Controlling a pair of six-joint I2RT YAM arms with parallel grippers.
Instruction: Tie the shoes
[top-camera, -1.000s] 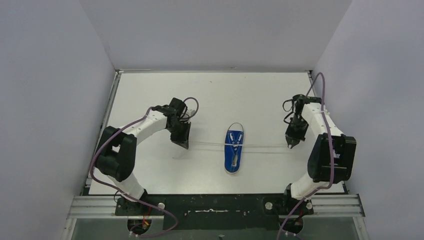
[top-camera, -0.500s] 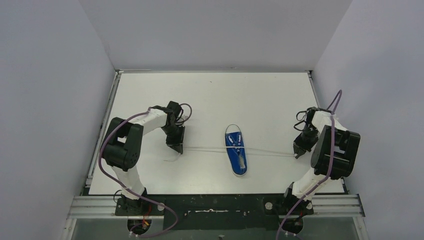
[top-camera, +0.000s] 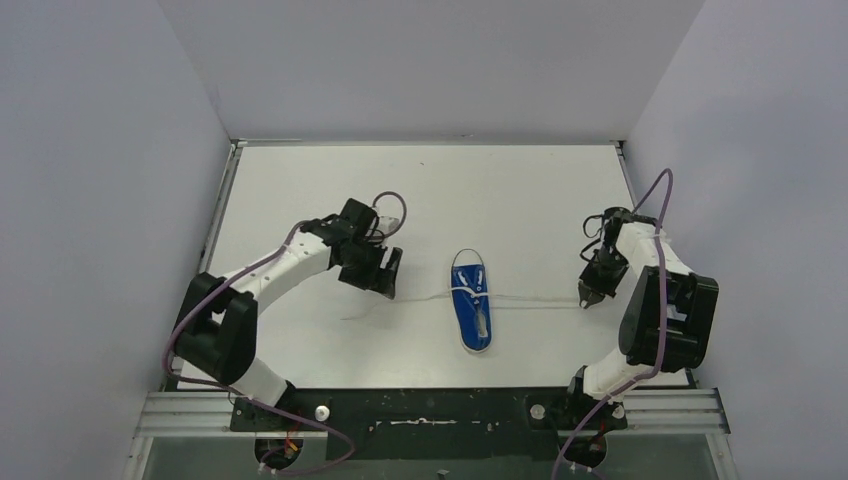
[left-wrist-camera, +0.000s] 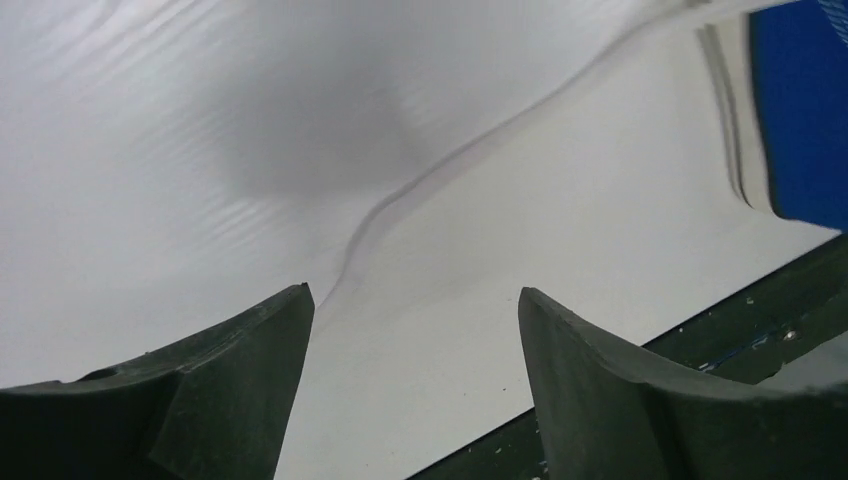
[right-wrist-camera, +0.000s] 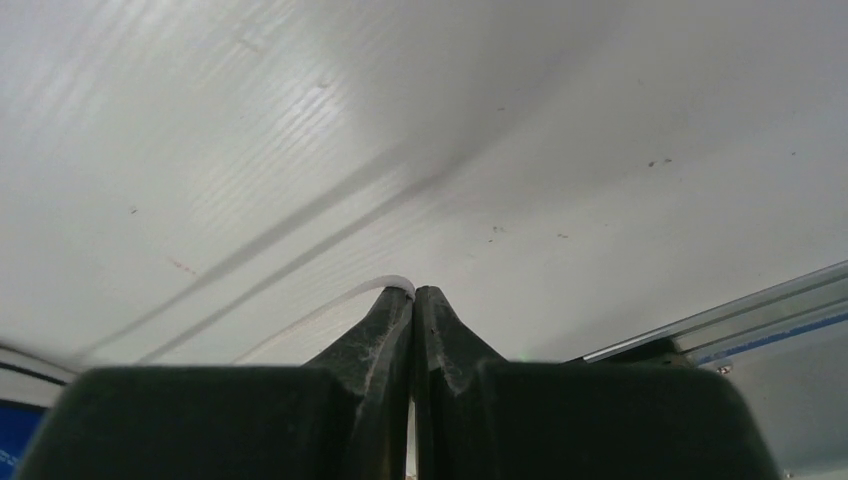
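The blue shoe (top-camera: 471, 300) lies on the table (top-camera: 480, 190), its length square to the 2 outstretched laces (top-camera: 520, 299). Right of the shoe, the right hand (top-camera: 585, 296) pinches the right lace (right-wrist-camera: 392, 283); the left hand (top-camera: 386, 283), nearer the shoe, gapes wide over the slack left lace (top-camera: 415, 298).

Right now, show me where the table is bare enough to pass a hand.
Bare: the far table from the sneaker to the back wall; also the near strips either side of the sneaker. Crowded: the middle band, where laces run past the open left gripper and into the shut right gripper.
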